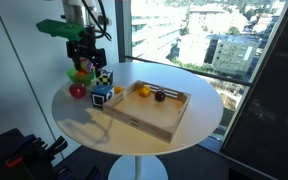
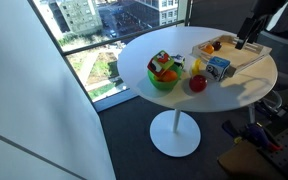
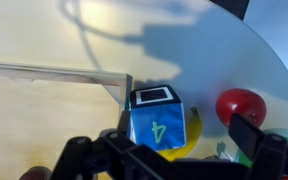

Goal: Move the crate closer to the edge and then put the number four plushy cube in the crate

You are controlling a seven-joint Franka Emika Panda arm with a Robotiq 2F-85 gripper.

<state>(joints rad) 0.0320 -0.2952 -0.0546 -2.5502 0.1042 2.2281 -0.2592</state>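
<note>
Windows [image 1: 199, 40] flank the round white table [image 1: 196, 118]; gripper [image 1: 88, 62] gapes wide above the number-four cube [image 3: 156, 125].

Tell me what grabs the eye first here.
A blue plush cube with a green 4 is near the middle of the wrist view, sitting just outside a corner of the wooden crate. The open gripper hangs above it. A red apple and a green fruit bowl sit close by on the round white table beside a window.
</note>
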